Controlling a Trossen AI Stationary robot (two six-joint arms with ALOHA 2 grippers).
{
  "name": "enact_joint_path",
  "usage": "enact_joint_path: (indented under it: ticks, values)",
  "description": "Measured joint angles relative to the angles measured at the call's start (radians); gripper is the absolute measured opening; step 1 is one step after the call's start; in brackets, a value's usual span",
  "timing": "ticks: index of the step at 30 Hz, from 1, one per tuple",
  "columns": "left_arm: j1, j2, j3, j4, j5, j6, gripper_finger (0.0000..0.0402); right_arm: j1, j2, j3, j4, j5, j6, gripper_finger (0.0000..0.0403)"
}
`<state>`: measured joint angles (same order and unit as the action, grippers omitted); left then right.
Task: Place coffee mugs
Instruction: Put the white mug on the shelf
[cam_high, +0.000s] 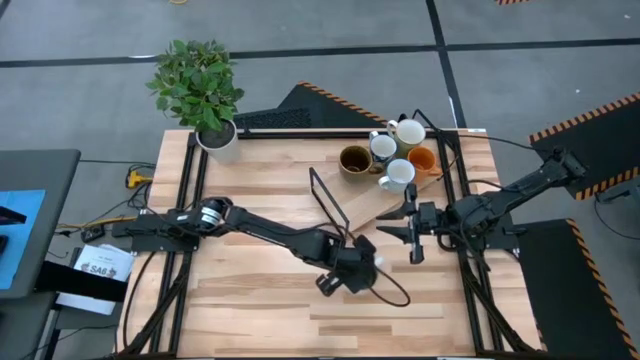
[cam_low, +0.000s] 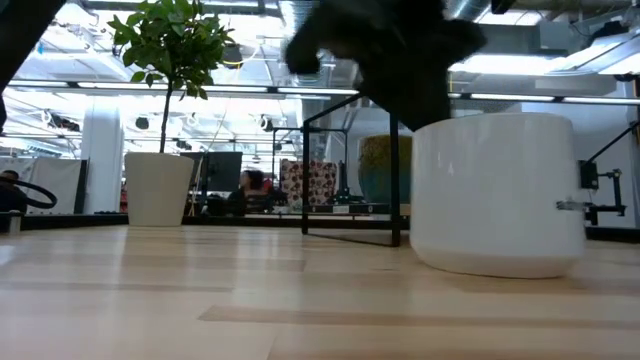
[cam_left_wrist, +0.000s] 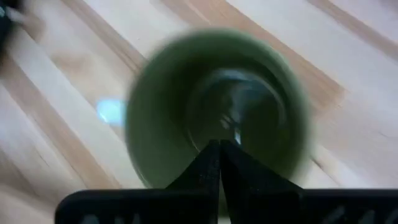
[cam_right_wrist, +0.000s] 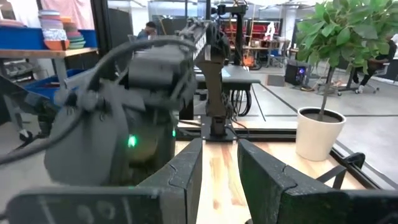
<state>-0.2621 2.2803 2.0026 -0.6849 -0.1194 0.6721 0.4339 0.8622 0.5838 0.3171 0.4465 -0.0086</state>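
A pale mug with a green inside (cam_low: 495, 195) stands upright on its base on the wooden table near the middle; the left wrist view looks down into it (cam_left_wrist: 217, 106). My left gripper (cam_high: 352, 270) hangs right over it, fingers shut (cam_left_wrist: 221, 152). My right gripper (cam_high: 413, 238) is open and empty (cam_right_wrist: 219, 168), a little to the mug's right and farther back, pointing toward the table's left. Five other mugs stand at the back right: brown (cam_high: 355, 160), orange (cam_high: 423, 158), cream (cam_high: 409, 131) and two white (cam_high: 383, 147) (cam_high: 397, 175). My left gripper comes at the mug from above, pointing down, its shut fingertips (cam_left_wrist: 211, 168) over the mug's opening near the rim (cam_low: 430, 125). The gripper's own body hides the place, so I cannot tell whether it touches the mug.
A thin black metal frame (cam_high: 330, 200) stands upright just behind the mug; it also shows in the low view (cam_low: 350, 170). A white pot with a green plant (cam_high: 217, 135) stands at the back left corner. Bare table lies toward the near edge.
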Motion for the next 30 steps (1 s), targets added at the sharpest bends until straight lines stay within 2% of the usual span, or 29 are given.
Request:
enact_joint_path:
  ticks: [4, 10, 14, 17, 21, 27, 30]
  values:
    - [-0.018, -0.055, 0.0, -0.144, -0.005, -0.087, 0.0, -0.003, 0.0, 0.0, -0.005, 0.0, 0.0, 0.0127]
    - [-0.049, -0.151, -0.001, -0.306, -0.064, -0.197, 0.0, -0.003, 0.001, 0.0, -0.01, 0.0, 0.001, 0.0127]
    - [-0.068, -0.242, -0.015, -0.322, -0.074, -0.266, 0.0, -0.003, 0.001, 0.0, -0.019, 0.0, 0.008, 0.0127]
    - [-0.086, -0.33, -0.082, -0.274, -0.094, -0.291, 0.0, -0.002, 0.002, 0.0, -0.027, 0.0, 0.025, 0.0127]
    - [-0.112, -0.483, -0.272, -0.101, -0.113, -0.322, 0.0, -0.002, 0.024, 0.0, -0.067, -0.002, 0.082, 0.0127]
    - [-0.149, -0.739, -0.721, 0.311, -0.225, -0.368, 0.0, -0.002, 0.083, 0.0, -0.145, -0.017, 0.144, 0.0127]
    - [-0.165, -0.85, -0.918, 0.515, -0.253, -0.388, 0.0, -0.003, 0.102, 0.0, -0.197, -0.092, 0.238, 0.0127]
